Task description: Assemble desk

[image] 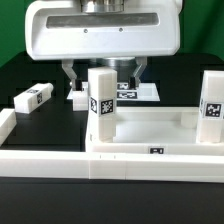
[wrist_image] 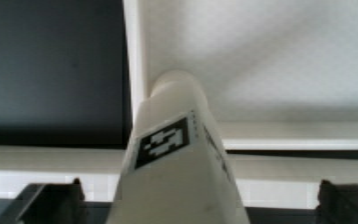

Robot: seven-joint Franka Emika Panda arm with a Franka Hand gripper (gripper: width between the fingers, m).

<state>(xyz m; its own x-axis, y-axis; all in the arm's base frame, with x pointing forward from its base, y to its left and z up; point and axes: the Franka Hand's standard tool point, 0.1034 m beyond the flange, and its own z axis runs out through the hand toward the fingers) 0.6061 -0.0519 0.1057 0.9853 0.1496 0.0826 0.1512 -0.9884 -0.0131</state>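
Straddling the upright leg (image: 102,105) at the corner of the tabletop (image: 160,128) nearest the loose leg (image: 33,98), the gripper (image: 105,76) stands fully spread, grasping nothing, with a jaw on either side of the leg. A second leg (image: 212,105) stands at the tabletop's other end. The jaws probably bracket the leg so that closing would seize it for seating in its corner.
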